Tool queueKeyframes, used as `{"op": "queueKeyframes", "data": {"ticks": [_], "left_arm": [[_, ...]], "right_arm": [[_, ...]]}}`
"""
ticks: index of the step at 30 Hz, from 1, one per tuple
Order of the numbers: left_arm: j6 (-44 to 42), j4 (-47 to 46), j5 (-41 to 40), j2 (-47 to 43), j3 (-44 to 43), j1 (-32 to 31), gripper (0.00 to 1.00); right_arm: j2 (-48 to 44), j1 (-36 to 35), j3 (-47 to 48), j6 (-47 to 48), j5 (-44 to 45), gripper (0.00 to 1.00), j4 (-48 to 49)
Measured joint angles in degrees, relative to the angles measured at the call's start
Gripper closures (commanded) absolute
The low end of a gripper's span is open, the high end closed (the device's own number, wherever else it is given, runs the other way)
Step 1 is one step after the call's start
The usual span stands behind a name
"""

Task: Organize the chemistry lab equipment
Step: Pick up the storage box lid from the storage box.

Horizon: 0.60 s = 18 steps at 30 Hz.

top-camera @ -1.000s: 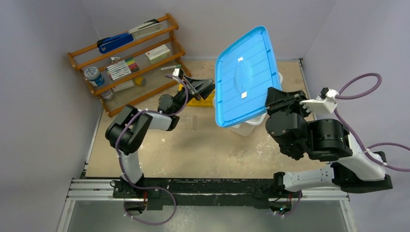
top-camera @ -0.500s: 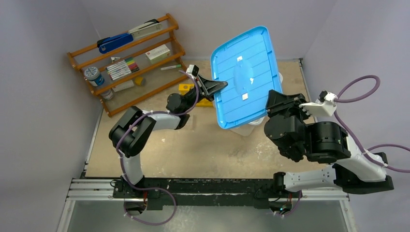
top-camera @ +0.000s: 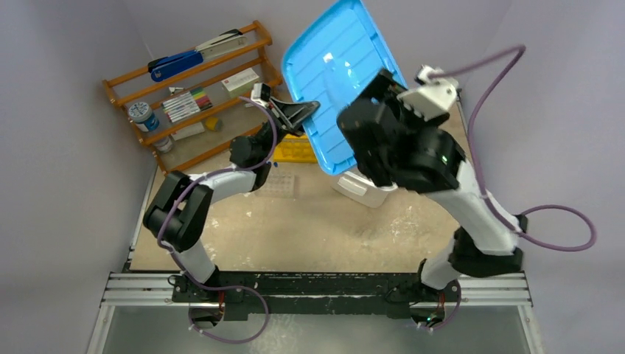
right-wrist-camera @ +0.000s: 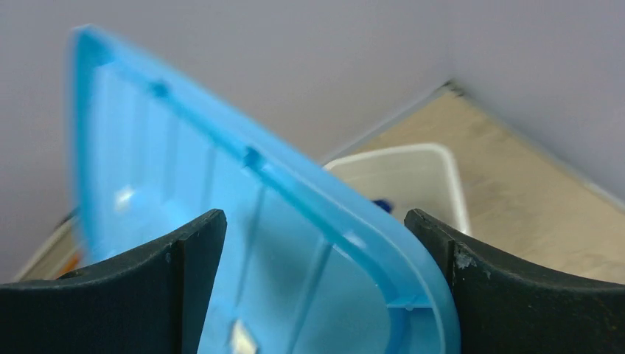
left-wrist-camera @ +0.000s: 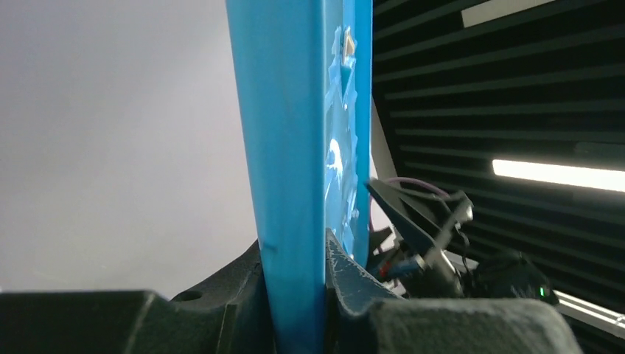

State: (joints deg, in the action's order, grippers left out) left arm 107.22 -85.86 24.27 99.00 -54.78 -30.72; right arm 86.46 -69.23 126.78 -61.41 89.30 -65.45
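Left pincer (top-camera: 308,110) pinches tilted blue lid (top-camera: 332,59), long axis rising; right pincer (right-wrist-camera: 313,221) spread.

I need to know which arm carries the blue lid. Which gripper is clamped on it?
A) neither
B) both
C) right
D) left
D: in the left wrist view the left gripper pinches the edge of the lid, while the right gripper stands wide open around the lid's corner.
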Motion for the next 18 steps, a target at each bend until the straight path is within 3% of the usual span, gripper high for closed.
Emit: {"op": "queueKeyframes", "data": {"ticks": [3,8,13,18], "left_arm": [[-3.1,1.5,-1.0,-2.3,0.4,2.1,1.00],[-5.0,7.2,-0.5,-2.6,1.6,2.3,1.00],[-6.1,8.1,0.7,-2.6,2.0,2.5,1.00],[-6.9,8.0,1.5,-2.6,2.0,3.2,1.00]], "right_arm": [[7.0,11.3,6.0,8.5,0.2,0.04,0.8],[9.8,22.5,1.5,10.8,-0.5,0.04,1.5],[8.3,26.9,-5.6,3.3,-1.0,0.05,1.3],[5.2,26.5,-10.3,-2.9,-1.6,0.04,1.2]]}}
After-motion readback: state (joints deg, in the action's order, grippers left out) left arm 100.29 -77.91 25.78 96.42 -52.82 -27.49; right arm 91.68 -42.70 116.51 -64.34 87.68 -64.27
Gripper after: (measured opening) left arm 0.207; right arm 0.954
